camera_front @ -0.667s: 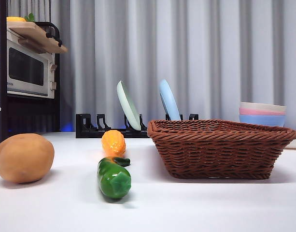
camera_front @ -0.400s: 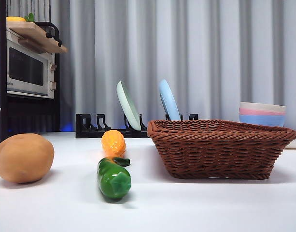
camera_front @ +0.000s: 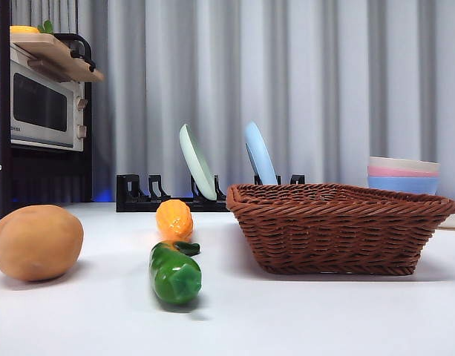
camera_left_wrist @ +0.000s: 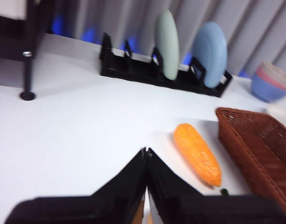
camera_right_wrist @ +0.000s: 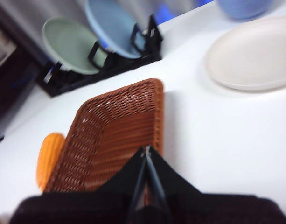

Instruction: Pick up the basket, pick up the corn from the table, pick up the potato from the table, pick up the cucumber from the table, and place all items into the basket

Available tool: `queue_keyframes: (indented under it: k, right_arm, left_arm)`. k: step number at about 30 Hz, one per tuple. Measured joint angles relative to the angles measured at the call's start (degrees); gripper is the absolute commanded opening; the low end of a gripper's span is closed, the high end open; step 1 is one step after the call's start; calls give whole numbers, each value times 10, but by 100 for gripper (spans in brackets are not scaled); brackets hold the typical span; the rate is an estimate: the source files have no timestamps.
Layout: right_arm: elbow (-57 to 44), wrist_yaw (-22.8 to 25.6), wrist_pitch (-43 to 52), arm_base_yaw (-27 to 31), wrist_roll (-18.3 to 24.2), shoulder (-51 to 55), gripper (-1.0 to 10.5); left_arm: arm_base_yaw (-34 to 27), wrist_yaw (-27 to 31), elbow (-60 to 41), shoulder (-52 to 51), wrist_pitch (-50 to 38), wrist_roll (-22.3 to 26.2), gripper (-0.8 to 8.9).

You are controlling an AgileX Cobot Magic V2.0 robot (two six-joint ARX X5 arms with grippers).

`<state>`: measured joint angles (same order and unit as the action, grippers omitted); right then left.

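The dark-brown wicker basket stands on the white table at the right, empty as far as I can see. The tan potato lies at the far left. The green cucumber lies near the middle, end-on to the front view. Behind it sits the yellow-orange corn. My left gripper is shut and empty, hovering short of the corn. My right gripper is shut and empty above the basket; the corn shows beside it.
A black dish rack with a green plate and a blue plate stands at the back. Stacked bowls sit back right, a white plate lies near them. A microwave on a black shelf is back left.
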<state>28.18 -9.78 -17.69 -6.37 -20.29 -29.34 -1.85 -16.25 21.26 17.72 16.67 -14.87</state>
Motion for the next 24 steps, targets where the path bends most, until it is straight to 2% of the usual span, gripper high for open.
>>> queue_keyframes:
  k: [4, 11, 13, 15, 17, 18, 21, 24]
  right_arm:
    - [74, -40, -46, 0, 39, -90, -2]
    - [181, -100, -153, 0, 122, -238, 4]
    - [192, -113, -159, 0, 135, -263, 60]
    - [196, -120, -160, 0, 144, -280, 212]
    - [196, -122, -161, 0, 148, -290, 364]
    - [196, -122, -161, 0, 148, -293, 396]
    - [196, -118, -148, 0, 151, -302, 410]
    - [201, -91, -129, 0, 152, -316, 409]
  left_arm:
    - [0, -54, 54, 83, 7, 20, -6]
    - [0, -181, 163, 238, 62, 50, -3]
    - [0, -196, 186, 273, 86, 60, 9]
    - [0, -200, 203, 299, 102, 69, 113]
    - [0, -200, 214, 315, 107, 74, 315]
    - [0, -199, 217, 318, 107, 75, 365]
    - [0, -198, 219, 320, 108, 78, 377]
    - [0, -197, 219, 320, 108, 79, 377]
